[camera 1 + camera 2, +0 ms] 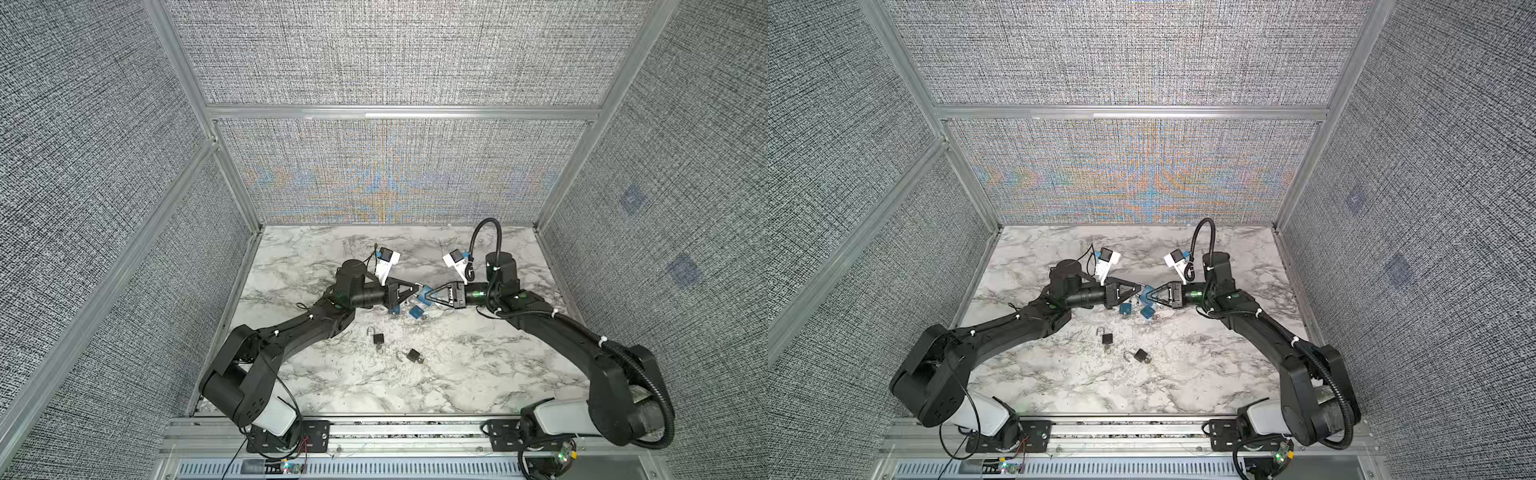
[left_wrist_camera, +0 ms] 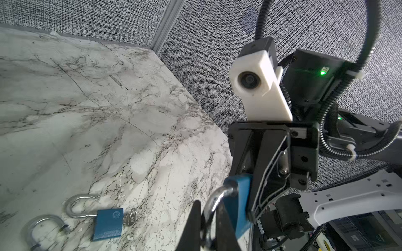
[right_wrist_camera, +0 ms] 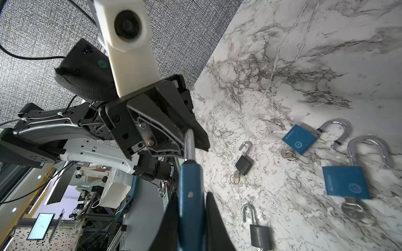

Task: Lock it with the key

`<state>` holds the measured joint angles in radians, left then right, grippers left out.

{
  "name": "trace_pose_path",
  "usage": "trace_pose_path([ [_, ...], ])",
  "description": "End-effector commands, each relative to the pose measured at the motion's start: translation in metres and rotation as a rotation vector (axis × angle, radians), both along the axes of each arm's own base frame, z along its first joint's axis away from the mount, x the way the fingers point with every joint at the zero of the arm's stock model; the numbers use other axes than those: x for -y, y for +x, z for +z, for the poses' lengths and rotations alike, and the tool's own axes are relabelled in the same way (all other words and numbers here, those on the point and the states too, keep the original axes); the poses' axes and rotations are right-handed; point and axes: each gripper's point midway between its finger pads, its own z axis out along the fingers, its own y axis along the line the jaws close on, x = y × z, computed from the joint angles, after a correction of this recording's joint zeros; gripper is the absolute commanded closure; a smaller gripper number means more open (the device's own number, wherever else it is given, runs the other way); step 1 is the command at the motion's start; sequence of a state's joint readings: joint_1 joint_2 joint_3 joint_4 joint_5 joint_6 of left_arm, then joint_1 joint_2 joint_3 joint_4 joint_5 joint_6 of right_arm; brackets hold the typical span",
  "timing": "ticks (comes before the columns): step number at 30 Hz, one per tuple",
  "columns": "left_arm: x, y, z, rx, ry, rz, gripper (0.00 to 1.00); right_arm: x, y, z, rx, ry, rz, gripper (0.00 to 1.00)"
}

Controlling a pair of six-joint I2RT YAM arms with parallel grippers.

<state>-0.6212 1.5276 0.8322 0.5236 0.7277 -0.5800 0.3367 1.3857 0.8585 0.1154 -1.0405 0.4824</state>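
A blue padlock [image 1: 423, 294] [image 1: 1146, 295] hangs above the marble table [image 1: 457, 374] between both grippers. My right gripper [image 3: 191, 195] [image 1: 430, 296] is shut on its blue body [image 3: 190, 173]. My left gripper [image 2: 208, 208] [image 1: 415, 289] is shut on its silver shackle [image 2: 214, 200] [image 3: 188, 141], which rises from the body into the left jaws. The key of the held padlock is hidden in all views.
Two more blue padlocks [image 3: 299, 139] [image 3: 345, 182] lie open on the table, each with a key [image 3: 287, 154] [image 3: 354, 208] in it. Two small black padlocks [image 1: 377, 338] [image 1: 413, 355] lie open nearer the front. Fabric walls [image 1: 374, 174] close in three sides.
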Motion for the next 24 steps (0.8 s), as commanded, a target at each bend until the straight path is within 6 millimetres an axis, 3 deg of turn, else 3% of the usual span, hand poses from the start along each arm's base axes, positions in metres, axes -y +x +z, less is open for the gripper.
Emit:
trace_pose_path([
  [1, 0.009, -0.024, 0.002, 0.019, -0.011, -0.119, 1.00, -0.006, 0.004, 0.023, 0.128, 0.049, 0.012, 1.00],
  [3, 0.007, -0.020, 0.003, 0.019, -0.015, -0.103, 1.00, -0.005, 0.004, 0.018, 0.119, 0.038, 0.007, 0.95],
  [6, 0.000, -0.009, 0.002, 0.007, -0.004, -0.046, 1.00, -0.003, 0.005, 0.014, 0.123, 0.026, -0.015, 0.61],
  [9, -0.011, 0.005, 0.001, -0.006, 0.013, 0.033, 1.00, 0.002, 0.006, 0.013, 0.135, 0.026, -0.037, 0.45],
  [15, -0.027, 0.015, 0.018, 0.005, -0.023, 0.117, 1.00, 0.017, 0.009, 0.011, 0.131, 0.036, -0.083, 0.41],
  [24, -0.027, 0.009, 0.038, -0.001, -0.058, 0.078, 1.00, 0.031, 0.011, 0.005, 0.139, 0.026, -0.130, 0.41],
])
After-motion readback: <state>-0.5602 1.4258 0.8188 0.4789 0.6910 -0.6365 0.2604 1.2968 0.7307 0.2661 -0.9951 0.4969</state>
